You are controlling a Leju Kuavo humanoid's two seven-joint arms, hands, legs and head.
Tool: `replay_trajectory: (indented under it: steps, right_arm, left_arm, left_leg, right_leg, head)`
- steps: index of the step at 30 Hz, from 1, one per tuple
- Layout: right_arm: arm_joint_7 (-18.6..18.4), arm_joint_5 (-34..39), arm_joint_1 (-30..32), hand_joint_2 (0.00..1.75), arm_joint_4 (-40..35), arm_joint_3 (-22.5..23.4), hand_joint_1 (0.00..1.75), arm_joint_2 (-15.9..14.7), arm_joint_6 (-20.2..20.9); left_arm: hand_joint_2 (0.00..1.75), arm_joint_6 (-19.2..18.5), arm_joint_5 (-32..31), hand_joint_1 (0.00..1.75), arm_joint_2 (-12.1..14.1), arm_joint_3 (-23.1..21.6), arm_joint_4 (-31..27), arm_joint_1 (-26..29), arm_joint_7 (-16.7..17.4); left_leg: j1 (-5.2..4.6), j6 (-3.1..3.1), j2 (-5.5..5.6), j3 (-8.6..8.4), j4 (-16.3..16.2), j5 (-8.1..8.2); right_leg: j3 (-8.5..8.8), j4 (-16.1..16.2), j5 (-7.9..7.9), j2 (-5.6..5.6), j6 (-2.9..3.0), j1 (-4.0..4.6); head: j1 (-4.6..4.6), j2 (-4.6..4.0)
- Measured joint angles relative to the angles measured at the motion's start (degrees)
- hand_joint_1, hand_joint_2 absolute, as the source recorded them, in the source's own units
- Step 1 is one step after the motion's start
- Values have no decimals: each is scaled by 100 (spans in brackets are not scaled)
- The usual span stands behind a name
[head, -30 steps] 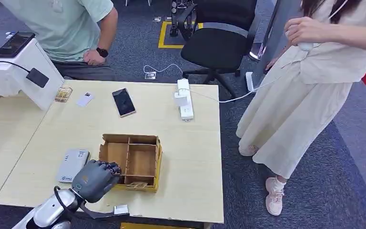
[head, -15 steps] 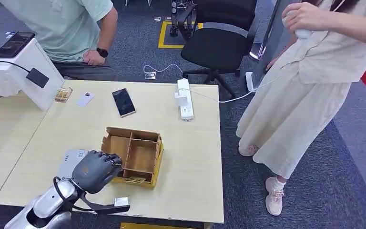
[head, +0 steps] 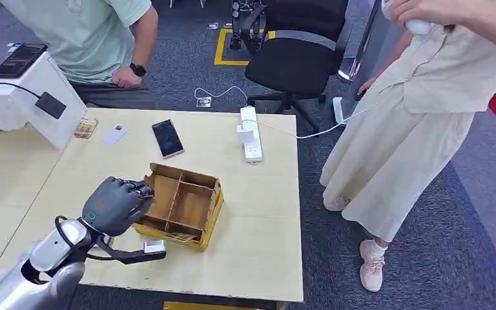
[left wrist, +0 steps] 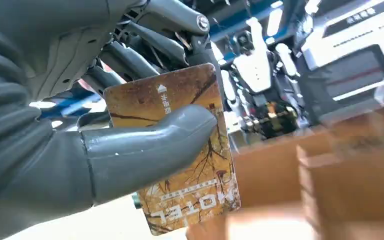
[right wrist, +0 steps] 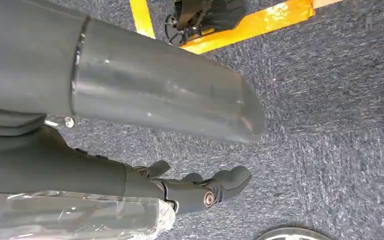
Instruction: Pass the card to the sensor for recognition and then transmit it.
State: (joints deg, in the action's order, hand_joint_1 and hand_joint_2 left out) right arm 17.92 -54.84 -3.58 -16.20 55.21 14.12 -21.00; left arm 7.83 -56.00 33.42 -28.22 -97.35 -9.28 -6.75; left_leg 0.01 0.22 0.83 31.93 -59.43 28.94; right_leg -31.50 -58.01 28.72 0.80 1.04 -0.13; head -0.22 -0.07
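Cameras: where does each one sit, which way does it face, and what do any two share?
Head view: high on the body, facing forward and down at the table; left hand at the cardboard box.
Left wrist view: behind the left hand, which pinches the card.
Right wrist view: on the hanging arm, facing carpet; right hand empty.
Shared: head and left wrist views both show the left hand and box.

**Free room and obstacles around the left hand**

Left hand (head: 112, 205) holds the card (left wrist: 180, 150) beside the box (head: 184, 205), clear of its wall. Bare table (head: 103, 168) lies open toward the phone (head: 168, 138) and white stand (head: 35, 97).
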Motion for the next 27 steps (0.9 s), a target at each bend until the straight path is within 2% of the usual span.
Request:
replay_trajectory:
  steps: [9,13,18,27]
  right_arm:
    - [103,92,-1,0,2,0,0,0,7]
    - [149,85,-3,0,2,0,0,2,61]
    - [205,44,-36,0,13,0,0,24,85]
    - [282,42,-117,0,57,-26,0,70,118]
  left_arm:
    - [175,-35,363,175,323,516,-140,-164,-4]
    - [175,-42,462,175,363,656,-142,-239,-9]
    - [175,-42,477,175,328,820,-70,-633,-2]
    - [175,171,247,175,57,831,566,-1430,129]
  left_leg:
    - [0,0,0,0,0,0]
    - [0,0,0,0,0,0]
    - [-1,1,1,-1,-1,-1]
    - [-1,3,1,-1,-3,-4]
  right_leg:
    - [-1,0,0,0,0,0]
    - [-1,0,0,0,0,0]
    - [0,0,-2,-2,0,-1]
    - [-1,0,-7,0,-2,-1]
  head:
    - [2,0]
    - [0,0]
    - [2,0]
    - [2,0]
